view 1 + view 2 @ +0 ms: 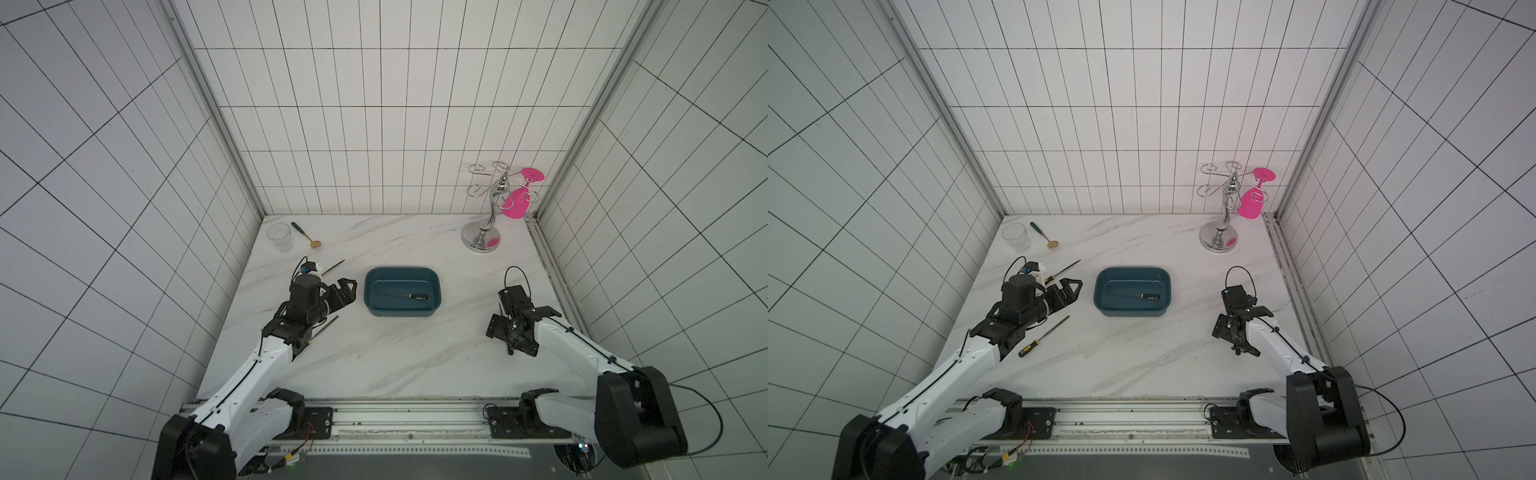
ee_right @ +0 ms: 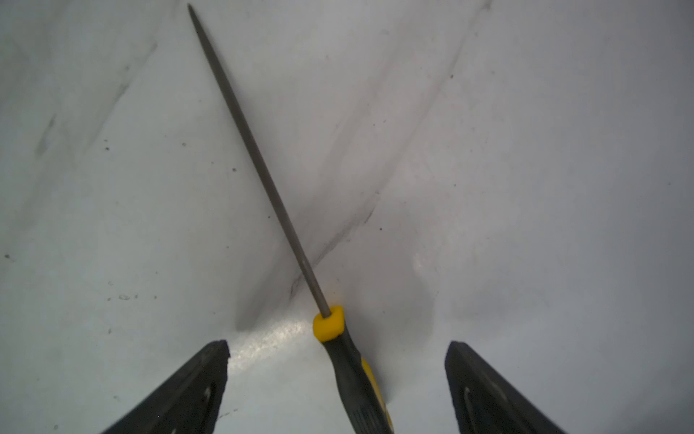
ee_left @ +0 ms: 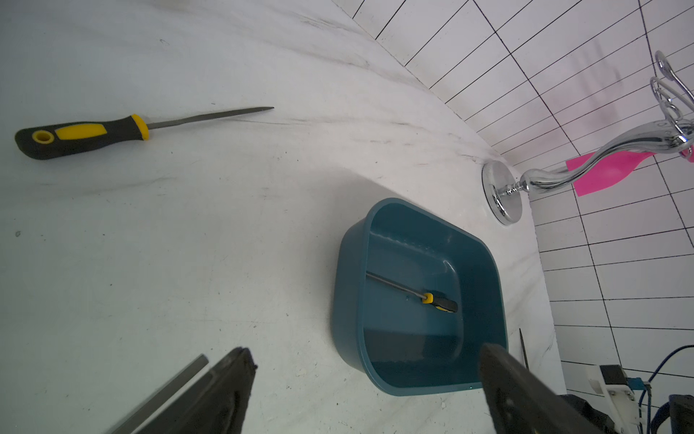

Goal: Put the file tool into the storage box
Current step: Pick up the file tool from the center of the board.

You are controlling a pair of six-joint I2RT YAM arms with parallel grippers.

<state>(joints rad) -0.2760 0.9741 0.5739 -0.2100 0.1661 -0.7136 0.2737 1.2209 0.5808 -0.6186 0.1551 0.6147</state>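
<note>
1. Lying inside the storage box (image 1: 401, 312) was a first file (image 1: 401, 295); that part looked done.
2. A second file (image 2: 263, 169) lay on the desk (image 1: 374, 353), its handle between the spread jaws of the right hand (image 2: 336, 345), not gripped.
3. The left hand (image 3: 366, 351) gaped wide, empty too.

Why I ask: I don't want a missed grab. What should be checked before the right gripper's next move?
1. Right gripper open: ok, its fingers stand wide apart.
2. File lined up: ok, its handle lies between the fingers, flat on the table.
3. Box has room: ok, only one other file lies inside.
4. Left gripper out of the way: ok, open, beside the box and not over it.
5. Fingers low enough to grip the handle: cannot tell.
</note>
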